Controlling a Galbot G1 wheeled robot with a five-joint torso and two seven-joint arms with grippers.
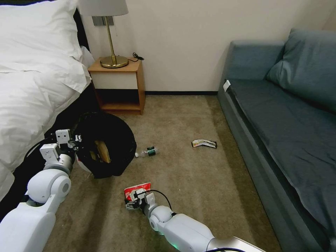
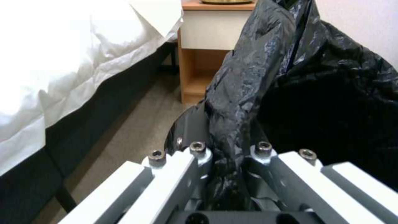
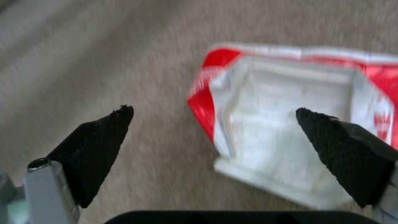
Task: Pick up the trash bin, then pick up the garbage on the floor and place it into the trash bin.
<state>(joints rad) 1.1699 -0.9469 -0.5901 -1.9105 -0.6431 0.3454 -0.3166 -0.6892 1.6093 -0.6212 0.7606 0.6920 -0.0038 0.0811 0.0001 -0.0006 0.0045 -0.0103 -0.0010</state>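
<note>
Setting: bedroom, hotel-like. Bed (image 1: 31, 80) with white linen along one side; wooden nightstand (image 1: 119, 85) carrying 1 brass lamp (image 1: 112, 42); blue-grey sofa (image 1: 280, 115) opposite; beige carpet (image 1: 196, 182) throughout; plain cream wall (image 1: 182, 42).

My robot's arms are glossy white with rounded grey-ringed joints, the left gripper (image 2: 226, 161) showing pale ribbed finger bars with dark hex screws, the right gripper (image 3: 213, 121) wearing black pointed pads, a thin black cable looping at its wrist.
</note>
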